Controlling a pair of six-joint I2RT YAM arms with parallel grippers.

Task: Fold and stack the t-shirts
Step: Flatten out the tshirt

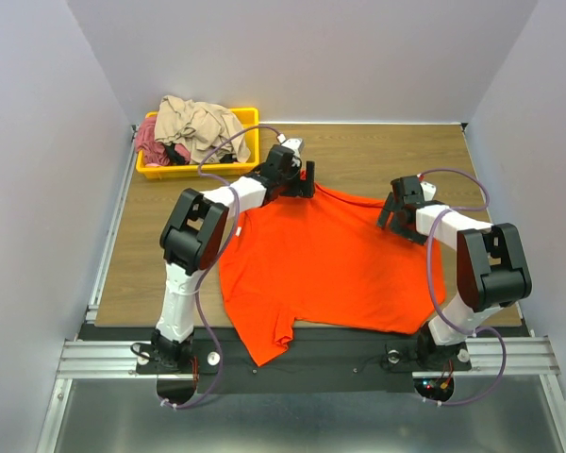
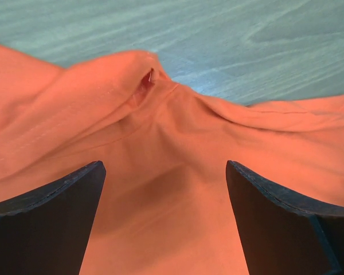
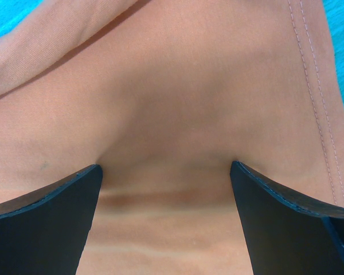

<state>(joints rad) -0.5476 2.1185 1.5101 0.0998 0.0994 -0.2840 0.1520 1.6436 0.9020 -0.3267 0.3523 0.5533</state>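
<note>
An orange t-shirt (image 1: 325, 264) lies spread on the wooden table, one sleeve hanging over the near edge. My left gripper (image 1: 307, 181) is open over the shirt's far left edge, close above the cloth (image 2: 166, 189), near a fold with a small tag (image 2: 147, 78). My right gripper (image 1: 393, 215) is open at the shirt's far right edge, its fingertips pressed onto the fabric (image 3: 166, 143) beside a stitched hem (image 3: 315, 86). Neither gripper holds anything.
A yellow bin (image 1: 248, 121) at the table's far left holds a heap of beige and pink clothes (image 1: 193, 123). Bare wooden table (image 1: 377, 151) lies beyond the shirt. Grey walls enclose the table on three sides.
</note>
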